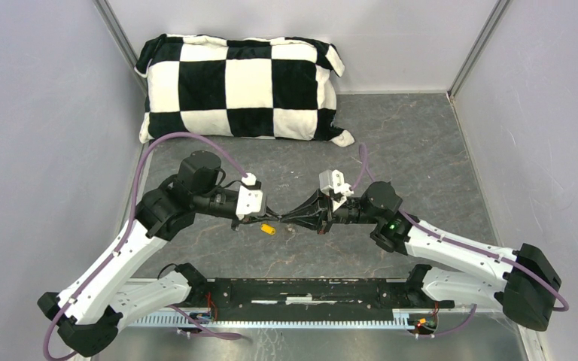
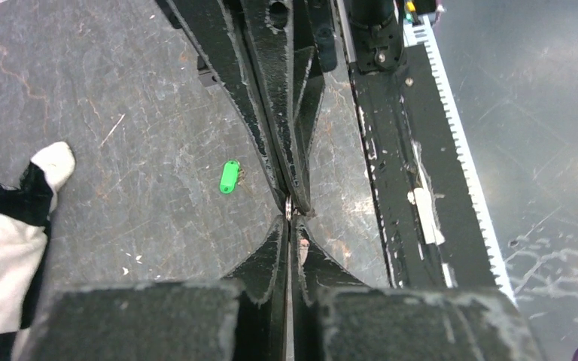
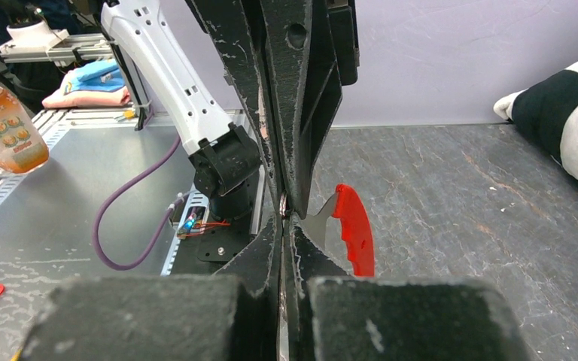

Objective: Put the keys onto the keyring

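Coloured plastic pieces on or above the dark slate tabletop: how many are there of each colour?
Yellow key: 1
Green key: 1
Red keyring tag: 1
Total: 3

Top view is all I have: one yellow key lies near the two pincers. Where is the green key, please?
Observer: The green key lies loose on the table, plain in the left wrist view.
Operator: And the red tag?
Observer: The red tag shows just beside the tips of the right pincer.
Operator: Is the keyring gripped?
Observer: A sliver of keyring shows where the left pincer meets the right, both shut.
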Robot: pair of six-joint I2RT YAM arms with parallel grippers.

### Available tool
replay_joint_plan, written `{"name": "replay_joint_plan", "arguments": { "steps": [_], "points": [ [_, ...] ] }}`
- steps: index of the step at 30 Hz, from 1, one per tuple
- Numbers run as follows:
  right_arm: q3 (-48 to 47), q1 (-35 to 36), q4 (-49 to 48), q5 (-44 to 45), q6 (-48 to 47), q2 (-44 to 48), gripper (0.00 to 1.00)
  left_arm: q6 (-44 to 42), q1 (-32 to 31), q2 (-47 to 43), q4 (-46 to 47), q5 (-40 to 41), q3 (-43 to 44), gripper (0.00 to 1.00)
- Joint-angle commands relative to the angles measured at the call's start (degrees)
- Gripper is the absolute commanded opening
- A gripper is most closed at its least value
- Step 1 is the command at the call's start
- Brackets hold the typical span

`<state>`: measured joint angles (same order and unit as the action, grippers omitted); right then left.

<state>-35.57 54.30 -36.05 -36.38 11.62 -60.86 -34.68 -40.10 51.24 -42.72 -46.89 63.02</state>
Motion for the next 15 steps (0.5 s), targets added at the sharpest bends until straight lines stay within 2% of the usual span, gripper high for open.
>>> {"name": "replay_joint_plan", "arguments": {
  "steps": [1,11,15],
  "points": [
    [-4.77,0.54,-0.85,1.31,-2.05,0.39,0.0,-13.61,-0.25,-0.28,-5.75,-2.06,2.65,0.02],
    [-8.0,0.52,15.81,4.08,-13.86,6.36,0.25,-44.48,-0.42,-5.78,-5.88,-0.69,-0.38,0.02],
    [-8.46,0.56,21.82,5.6,-16.99,9.34,0.36,-52.33,-0.42,-7.67,-5.93,-2.12,-3.21,0.02]
  ]
}}
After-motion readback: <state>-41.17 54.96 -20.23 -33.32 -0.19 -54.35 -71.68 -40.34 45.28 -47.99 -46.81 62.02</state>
